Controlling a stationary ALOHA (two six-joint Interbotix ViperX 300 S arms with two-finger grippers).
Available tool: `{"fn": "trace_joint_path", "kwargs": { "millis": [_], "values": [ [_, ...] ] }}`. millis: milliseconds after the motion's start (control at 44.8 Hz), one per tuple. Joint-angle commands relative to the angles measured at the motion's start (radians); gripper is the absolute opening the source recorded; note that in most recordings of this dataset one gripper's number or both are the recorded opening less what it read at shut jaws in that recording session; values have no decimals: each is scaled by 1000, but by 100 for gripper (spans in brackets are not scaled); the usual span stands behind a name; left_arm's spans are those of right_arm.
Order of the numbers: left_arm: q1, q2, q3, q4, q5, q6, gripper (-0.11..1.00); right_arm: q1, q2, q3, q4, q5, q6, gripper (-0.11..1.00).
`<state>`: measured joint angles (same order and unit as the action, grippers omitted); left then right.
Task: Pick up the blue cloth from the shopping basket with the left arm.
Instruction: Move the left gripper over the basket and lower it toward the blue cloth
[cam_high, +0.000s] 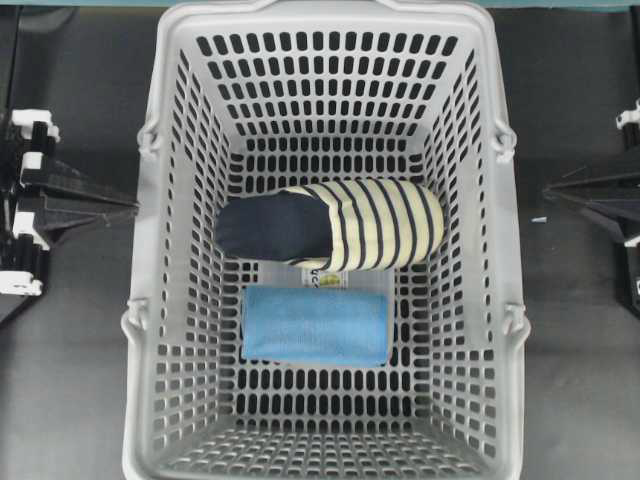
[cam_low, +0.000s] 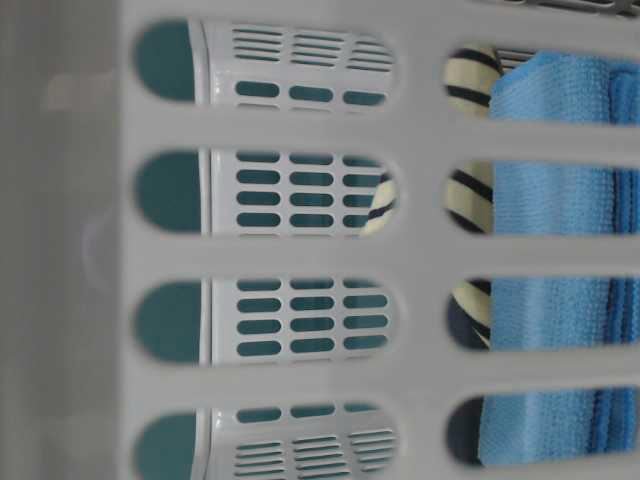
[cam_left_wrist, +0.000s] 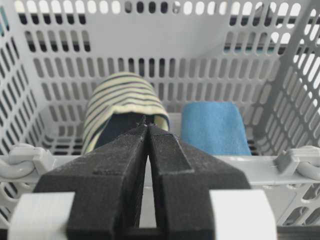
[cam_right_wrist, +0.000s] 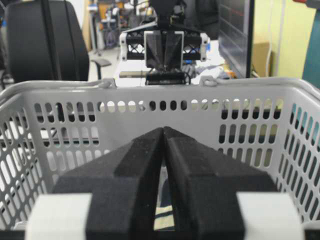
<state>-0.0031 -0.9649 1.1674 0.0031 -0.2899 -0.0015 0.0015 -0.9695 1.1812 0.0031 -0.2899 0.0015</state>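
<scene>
The blue cloth (cam_high: 315, 325) lies flat on the floor of the light-grey shopping basket (cam_high: 180, 300), toward its near end. It also shows in the left wrist view (cam_left_wrist: 214, 127) and through the wall slots in the table-level view (cam_low: 560, 320). My left gripper (cam_high: 130, 205) is shut and empty, outside the basket's left wall at rim height (cam_left_wrist: 147, 125). The cloth is ahead of it and to its right. My right gripper (cam_high: 548, 192) is shut and empty outside the right wall (cam_right_wrist: 163, 129).
A navy and cream-striped fabric item (cam_high: 370, 225) lies across the basket's middle, just behind the cloth, and is straight ahead of the left gripper (cam_left_wrist: 120, 95). A small white label (cam_high: 322, 277) lies between the two. The basket rim (cam_left_wrist: 260, 167) stands between each gripper and the contents.
</scene>
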Motion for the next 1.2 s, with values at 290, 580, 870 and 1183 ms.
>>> {"fn": "trace_joint_path", "kwargs": {
  "millis": [290, 580, 870, 1183],
  "values": [
    [-17, 124, -302, 41, 434, -6, 0, 0, 9, -26, 14, 11, 28, 1],
    [-35, 270, -489, 41, 607, -3, 0, -9, 14, -67, 14, 106, 23, 15],
    [-49, 489, -646, 41, 733, -26, 34, -20, 14, -67, 14, 152, 21, 82],
    [-110, 759, -850, 43, 862, -38, 87, -37, 14, -66, 12, 152, 18, 78]
  ]
}}
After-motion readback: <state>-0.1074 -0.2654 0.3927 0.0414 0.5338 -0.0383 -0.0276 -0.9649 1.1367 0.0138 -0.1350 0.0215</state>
